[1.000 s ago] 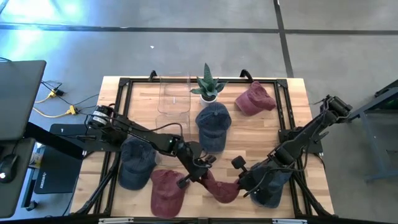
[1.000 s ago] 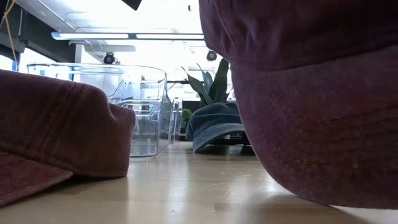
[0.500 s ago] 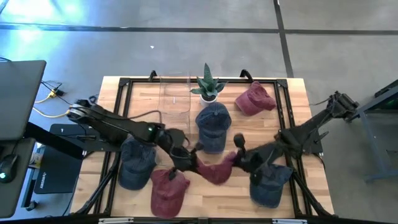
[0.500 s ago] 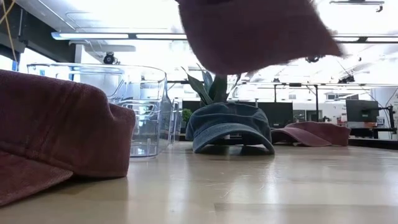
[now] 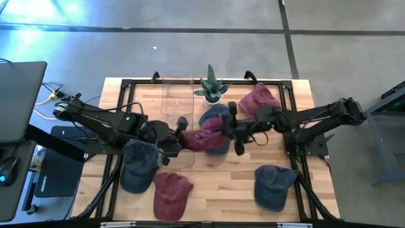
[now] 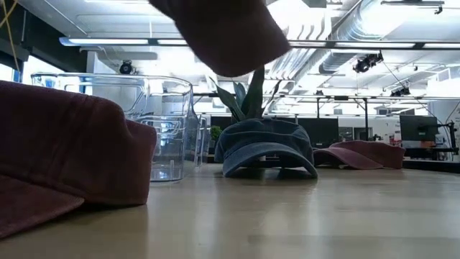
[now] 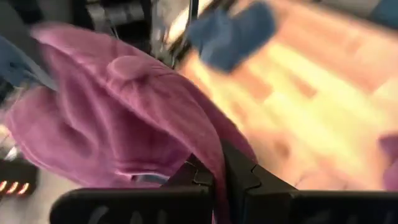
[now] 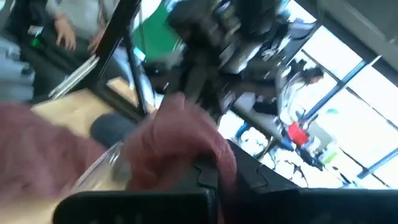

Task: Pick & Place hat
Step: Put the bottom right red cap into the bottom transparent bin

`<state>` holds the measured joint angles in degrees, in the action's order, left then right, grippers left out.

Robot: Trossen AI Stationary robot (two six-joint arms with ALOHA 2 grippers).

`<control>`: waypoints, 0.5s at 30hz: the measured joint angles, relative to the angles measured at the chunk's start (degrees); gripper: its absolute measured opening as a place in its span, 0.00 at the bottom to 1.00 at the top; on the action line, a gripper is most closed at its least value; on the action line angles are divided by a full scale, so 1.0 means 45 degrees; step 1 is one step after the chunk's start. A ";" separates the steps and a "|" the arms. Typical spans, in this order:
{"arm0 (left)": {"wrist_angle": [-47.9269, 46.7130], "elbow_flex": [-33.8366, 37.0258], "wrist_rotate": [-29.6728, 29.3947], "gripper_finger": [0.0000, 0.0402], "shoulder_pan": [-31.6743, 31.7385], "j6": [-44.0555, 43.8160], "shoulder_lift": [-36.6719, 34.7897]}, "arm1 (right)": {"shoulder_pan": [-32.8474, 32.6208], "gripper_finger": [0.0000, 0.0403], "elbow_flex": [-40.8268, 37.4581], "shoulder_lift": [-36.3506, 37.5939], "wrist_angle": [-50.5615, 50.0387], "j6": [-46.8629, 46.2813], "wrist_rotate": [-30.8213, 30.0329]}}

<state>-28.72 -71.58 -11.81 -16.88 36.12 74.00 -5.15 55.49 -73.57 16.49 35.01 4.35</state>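
A maroon hat hangs in the air between my two grippers, over the table's middle and partly above a blue hat. In the low view the maroon hat floats high above the tabletop. My left gripper is shut on its left side and my right gripper is shut on its right side. A clear bin stands at the far edge, left of a potted plant. My left gripper pinches an edge of the maroon hat's cloth between its two fingers, coming from the table's left and slanting down. The hat is lifted clear of the table and spreads out beyond the fingers. My right gripper pinches the maroon hat's cloth at its other side between its two fingers, coming about level from the table's right. The hat is clear of the table and bunches in front of the fingers.
More hats lie on the table: a blue one near left, a maroon one at the near edge, a blue one near right, a maroon one far right. A black frame borders the tabletop.
Both grippers have risen and gone from the near edge toward the table's middle, carrying the maroon hat between them. The hat has been lifted clear of the table and now hangs over the blue hat in the middle.
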 joint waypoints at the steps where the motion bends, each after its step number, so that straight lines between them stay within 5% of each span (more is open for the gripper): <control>1: -0.0509 0.0047 -0.0464 0.00 -0.0006 -0.0042 -0.0106 | 0.0222 0.01 0.0012 -0.0198 0.0258 -0.0092 0.0285; 15: -0.4454 0.0046 -0.2601 0.00 -0.0008 -0.2098 -0.0355 | 0.1002 0.01 0.0497 -0.3477 0.3498 -0.0990 0.1659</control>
<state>-48.76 -71.37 -23.52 -16.92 26.68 72.40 -0.64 57.73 -89.21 32.24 30.55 11.82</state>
